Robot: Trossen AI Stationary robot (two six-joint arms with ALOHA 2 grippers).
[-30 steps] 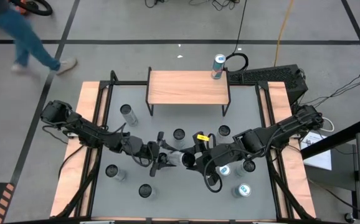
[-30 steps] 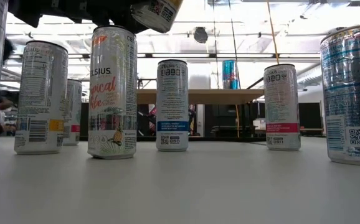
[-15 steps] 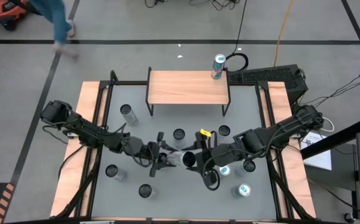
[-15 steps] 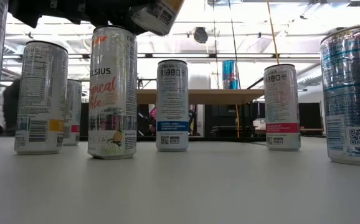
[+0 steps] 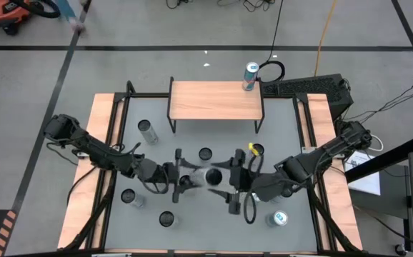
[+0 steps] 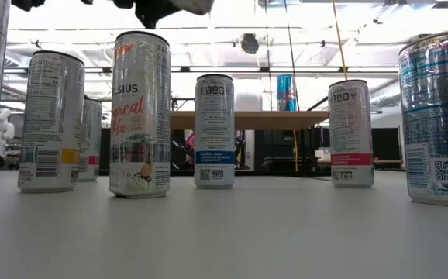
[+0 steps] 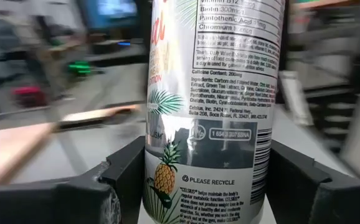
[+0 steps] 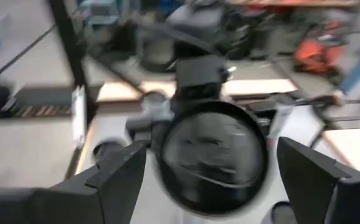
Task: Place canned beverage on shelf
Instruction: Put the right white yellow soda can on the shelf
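two dark robot arms meet over the middle of a grey-topped table with wooden side edges. the left gripper holds a pineapple-printed celsius can lying sideways in the air above the table, its two fingers pinching the can's sides. the right gripper faces the can's round end, its fingers spread wide on either side and not touching it. the shelf, a light wood plank on thin black legs, stands at the far edge of the table with a can on its top. several other cans stand upright on the table, and a blue can stands on the right end of the shelf.
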